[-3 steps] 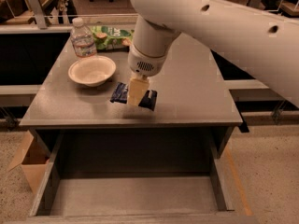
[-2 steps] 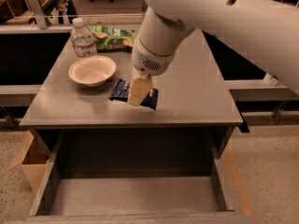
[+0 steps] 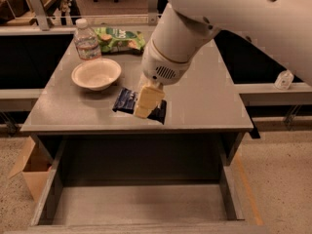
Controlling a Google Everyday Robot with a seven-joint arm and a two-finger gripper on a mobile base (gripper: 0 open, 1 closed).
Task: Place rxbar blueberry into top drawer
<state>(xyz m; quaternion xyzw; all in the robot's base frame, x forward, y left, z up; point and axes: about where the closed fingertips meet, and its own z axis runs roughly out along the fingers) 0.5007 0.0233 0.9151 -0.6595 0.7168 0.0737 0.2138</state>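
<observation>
The rxbar blueberry (image 3: pixel 126 100), a dark navy-blue wrapper, is held in my shut gripper above the grey desk top (image 3: pixel 204 101) near its front edge. My gripper (image 3: pixel 148 101) hangs from the big white arm and sits directly over the bar's right half, covering its middle; only the bar's left part and a right corner show. The top drawer (image 3: pixel 141 204) is pulled out below the desk's front edge, wide and shallow, with nothing in it.
A white bowl (image 3: pixel 96 73) stands just left of the bar. A water bottle (image 3: pixel 86 40) and a green snack bag (image 3: pixel 120 38) are at the desk's back. A cardboard box (image 3: pixel 28 172) sits on the floor left of the drawer.
The gripper has risen a little and moved toward the desk's front, and the arm has shifted right. The bar has moved with the gripper.
</observation>
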